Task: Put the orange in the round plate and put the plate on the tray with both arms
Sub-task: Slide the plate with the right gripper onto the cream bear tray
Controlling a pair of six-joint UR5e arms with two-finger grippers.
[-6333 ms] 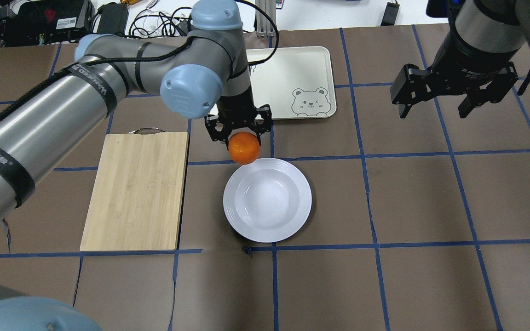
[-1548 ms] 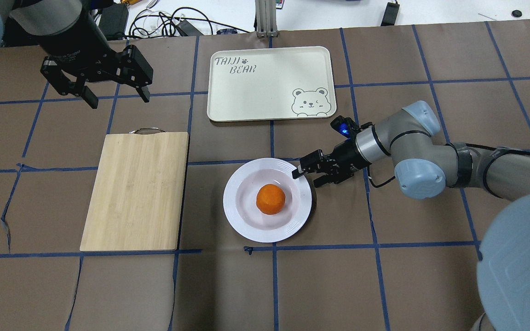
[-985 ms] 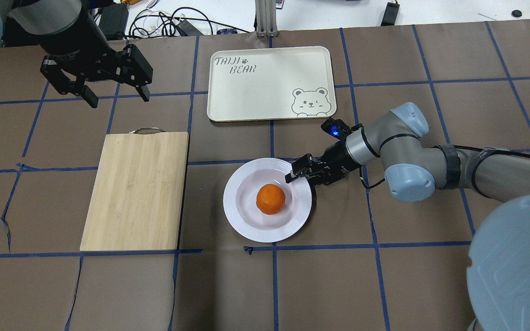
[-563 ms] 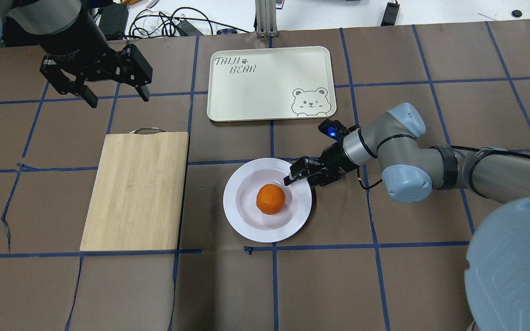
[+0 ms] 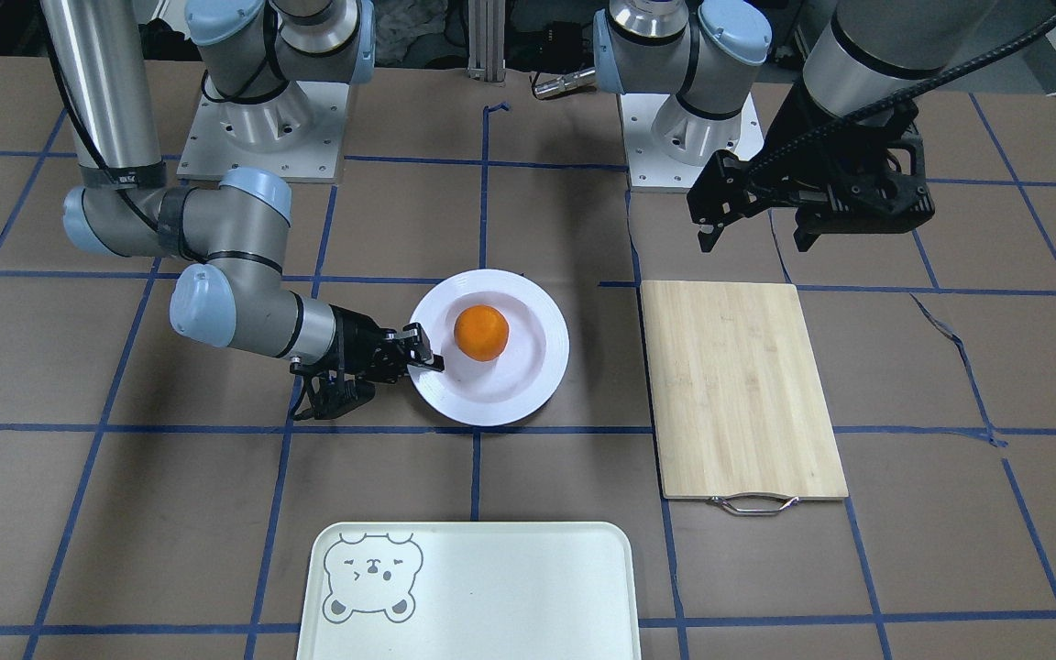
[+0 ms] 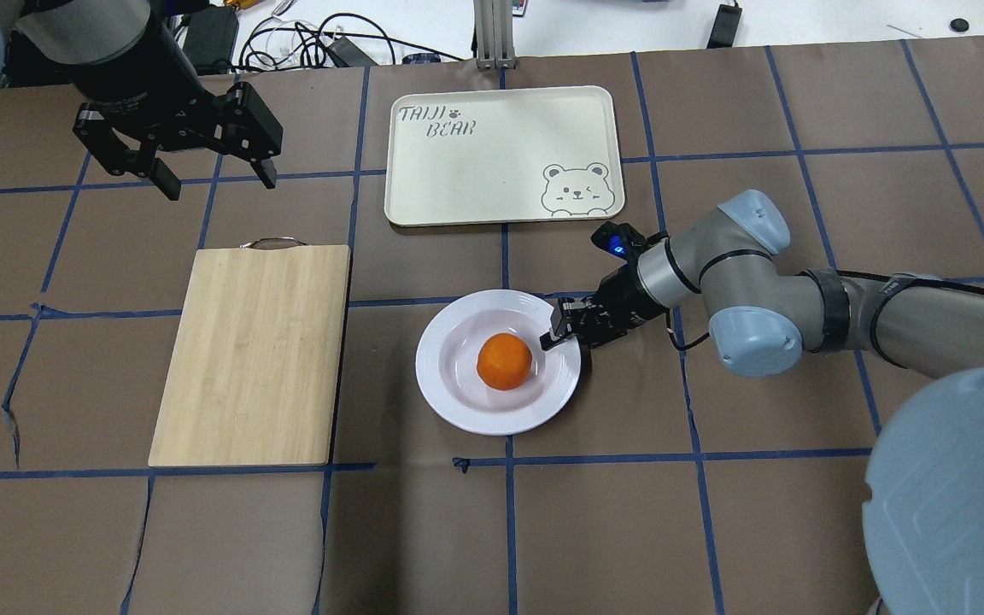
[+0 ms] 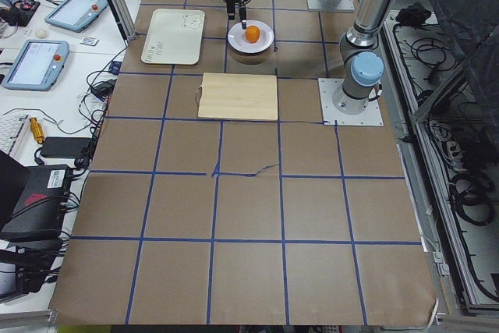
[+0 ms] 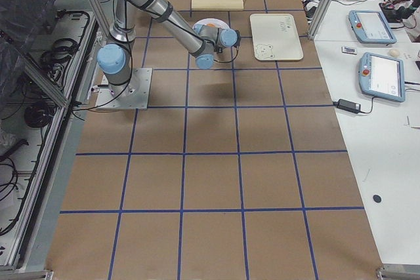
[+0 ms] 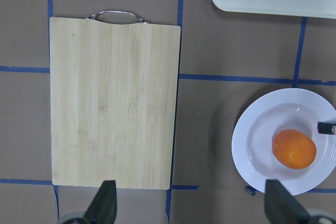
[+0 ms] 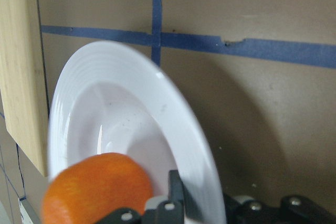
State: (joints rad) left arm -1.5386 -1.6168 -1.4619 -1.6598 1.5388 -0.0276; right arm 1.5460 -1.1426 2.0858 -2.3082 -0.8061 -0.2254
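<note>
Round plate [image 6: 466, 401] has tilted, rim raised in the clenched right end effector [image 6: 553, 335].

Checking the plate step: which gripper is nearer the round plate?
Right. The right gripper grips the rim of the round plate; the left gripper hangs open well away, high over the cutting board.

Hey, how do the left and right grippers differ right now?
The left gripper is open and holds nothing; the right gripper is shut on the rim of the plate. The left hangs high over the table, pointing down; the right reaches in low, at a slant. Both are black two-finger grippers.
</note>
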